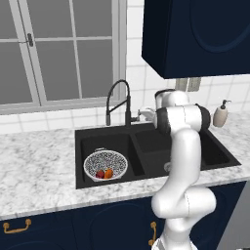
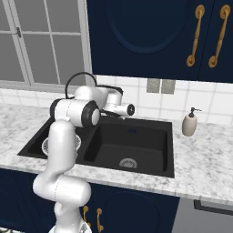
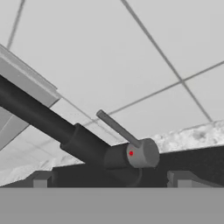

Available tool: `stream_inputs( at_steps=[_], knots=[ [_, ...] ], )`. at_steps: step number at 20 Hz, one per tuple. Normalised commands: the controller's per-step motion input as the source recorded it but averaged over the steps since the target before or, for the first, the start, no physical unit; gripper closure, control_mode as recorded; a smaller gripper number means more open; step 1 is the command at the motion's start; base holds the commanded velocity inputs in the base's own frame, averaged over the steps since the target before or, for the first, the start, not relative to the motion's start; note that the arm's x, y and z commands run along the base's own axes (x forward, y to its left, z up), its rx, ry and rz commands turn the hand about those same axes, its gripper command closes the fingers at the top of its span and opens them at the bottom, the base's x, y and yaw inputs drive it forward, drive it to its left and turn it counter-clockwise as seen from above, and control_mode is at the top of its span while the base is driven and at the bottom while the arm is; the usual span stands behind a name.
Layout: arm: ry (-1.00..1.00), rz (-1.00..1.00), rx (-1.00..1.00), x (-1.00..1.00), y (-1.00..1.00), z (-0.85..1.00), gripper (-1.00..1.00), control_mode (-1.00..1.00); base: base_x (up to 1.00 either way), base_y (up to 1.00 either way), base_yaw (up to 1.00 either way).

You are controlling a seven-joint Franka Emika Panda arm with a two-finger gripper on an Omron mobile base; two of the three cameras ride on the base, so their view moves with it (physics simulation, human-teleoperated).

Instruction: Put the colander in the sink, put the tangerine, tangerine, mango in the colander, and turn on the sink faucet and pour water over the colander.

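Fingers (image 3: 109,180) spread wide, holding nothing, right at the sink faucet (image 1: 119,102)!
Just beyond the tips sits the faucet's grey lever (image 3: 118,127); away to one side, down in the sink's (image 1: 85,135) far basin, the colander (image 1: 105,165) cradles a tangerine (image 1: 109,173) and the mango (image 1: 100,174). Marble table (image 1: 39,161) all around.

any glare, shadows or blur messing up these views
Left base view: even flat light, no glare; the colander and its fruit read clearly in the sink. Right base view: the arm hides most of the colander. Hand view: tilted and very close, the sink faucet handle sharp, its tiles soft.
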Motion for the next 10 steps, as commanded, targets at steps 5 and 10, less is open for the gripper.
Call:
stream_inputs(
  at_steps=[5, 10],
  knots=[
    [0.02, 0.02, 0.00, 0.36, 0.09, -0.22, -1.00, -1.00, 0.00, 0.00, 0.00],
    [0.02, 0.01, 0.00, 0.43, 0.06, -0.16, -1.00, -1.00, 0.00, 0.00, 0.00]
  ],
)
